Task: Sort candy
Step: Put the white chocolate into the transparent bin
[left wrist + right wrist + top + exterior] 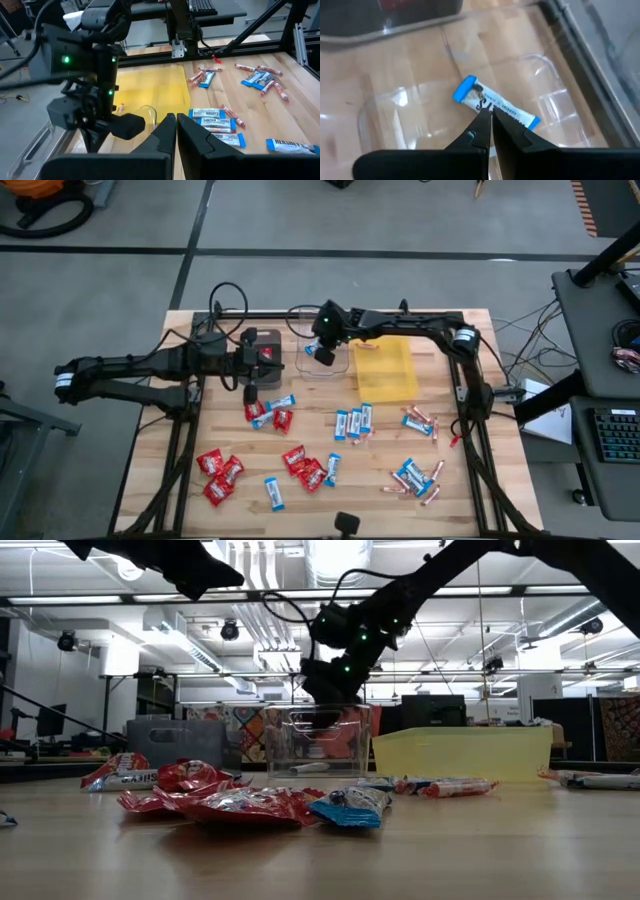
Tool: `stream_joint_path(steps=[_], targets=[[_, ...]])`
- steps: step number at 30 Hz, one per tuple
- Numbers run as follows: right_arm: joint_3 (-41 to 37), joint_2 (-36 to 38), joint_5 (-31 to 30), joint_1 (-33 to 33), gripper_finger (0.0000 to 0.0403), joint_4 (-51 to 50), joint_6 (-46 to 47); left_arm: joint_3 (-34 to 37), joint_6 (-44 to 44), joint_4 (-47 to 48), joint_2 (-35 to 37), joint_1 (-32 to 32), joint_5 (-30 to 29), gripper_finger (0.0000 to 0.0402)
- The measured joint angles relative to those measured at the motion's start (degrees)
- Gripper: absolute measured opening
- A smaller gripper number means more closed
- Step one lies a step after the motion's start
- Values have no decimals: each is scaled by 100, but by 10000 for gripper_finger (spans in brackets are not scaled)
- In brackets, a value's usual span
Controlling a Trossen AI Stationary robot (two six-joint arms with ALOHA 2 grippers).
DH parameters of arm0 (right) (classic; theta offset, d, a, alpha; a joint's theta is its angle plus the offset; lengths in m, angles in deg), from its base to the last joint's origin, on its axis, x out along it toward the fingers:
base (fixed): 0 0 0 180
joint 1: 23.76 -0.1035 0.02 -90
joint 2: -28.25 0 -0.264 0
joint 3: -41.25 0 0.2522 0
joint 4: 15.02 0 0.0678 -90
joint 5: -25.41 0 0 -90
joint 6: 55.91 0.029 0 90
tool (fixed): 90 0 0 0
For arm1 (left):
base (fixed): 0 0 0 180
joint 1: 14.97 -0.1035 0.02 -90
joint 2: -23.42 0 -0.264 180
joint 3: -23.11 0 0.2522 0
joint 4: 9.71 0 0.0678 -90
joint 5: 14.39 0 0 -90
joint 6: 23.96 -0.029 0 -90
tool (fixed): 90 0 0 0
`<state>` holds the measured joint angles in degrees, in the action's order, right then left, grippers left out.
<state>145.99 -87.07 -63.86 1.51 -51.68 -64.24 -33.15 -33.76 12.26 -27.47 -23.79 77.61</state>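
Observation:
Candy lies scattered over the wooden table: red packets (220,472), blue-and-white bars (355,420) and pinkish sticks (420,420). One blue-and-white bar (495,102) lies flat on the floor of the clear tray (330,362). My right gripper (490,117) hangs shut inside that tray, over the bar; in the low view the right gripper (330,700) reaches below the tray's rim. My left gripper (252,392) is shut with nothing between its fingers. It points mostly sideways beside the dark tray (262,345), above red packets (262,412). The left gripper (176,120) faces the yellow tray (150,92).
The dark tray holds red candy, and the yellow tray (385,370) sits to the right of the clear one. All three trays stand in a row along the far side. Both arms meet close together there. Red packets (240,802) lie on the near half, with bare wood between the candy groups.

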Motion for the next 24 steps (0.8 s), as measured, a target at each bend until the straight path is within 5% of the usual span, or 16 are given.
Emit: stream_joint_path(steps=[8, 24], targets=[[118, -198, 535, 145, 13, -74, -192, 0, -87, 0, 0, 0, 0, 0], [356, -674, 574, 228, 13, -88, -458, 0, -195, -4, 0, 0, 0, 0]])
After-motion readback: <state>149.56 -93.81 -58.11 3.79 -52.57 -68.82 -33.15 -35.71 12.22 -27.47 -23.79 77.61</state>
